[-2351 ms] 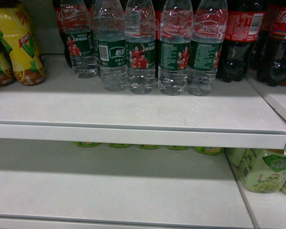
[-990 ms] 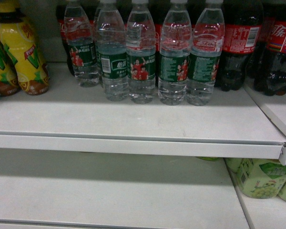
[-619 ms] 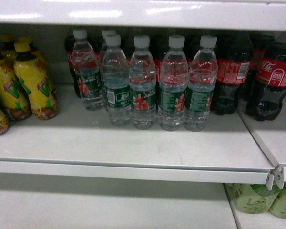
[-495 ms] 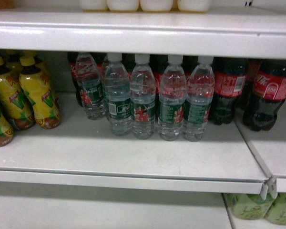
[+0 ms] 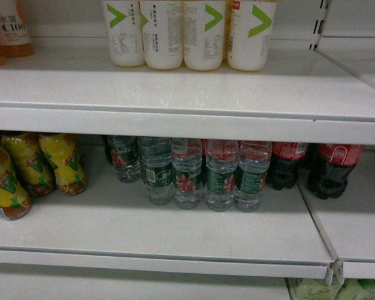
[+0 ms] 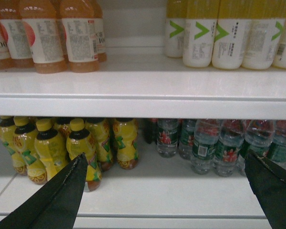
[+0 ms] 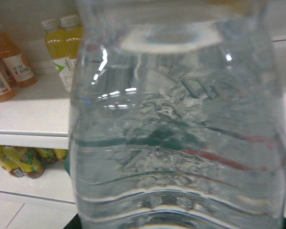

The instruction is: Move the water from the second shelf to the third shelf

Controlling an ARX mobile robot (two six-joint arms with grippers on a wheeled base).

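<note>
Right against the right wrist camera, a clear ribbed water bottle (image 7: 176,133) fills the view, well off the shelves behind it. The right gripper's fingers are hidden, so I cannot tell whether it is clamped on the bottle, though that seems likely. The left gripper (image 6: 165,156) hangs spread wide and empty. Other green-labelled water bottles (image 5: 187,178) stand in a row on the shelf under the white chevron-marked bottles (image 5: 187,31). Carry the bottle upright, clear the shelf lip (image 5: 175,122), and set it on bare board.
</note>
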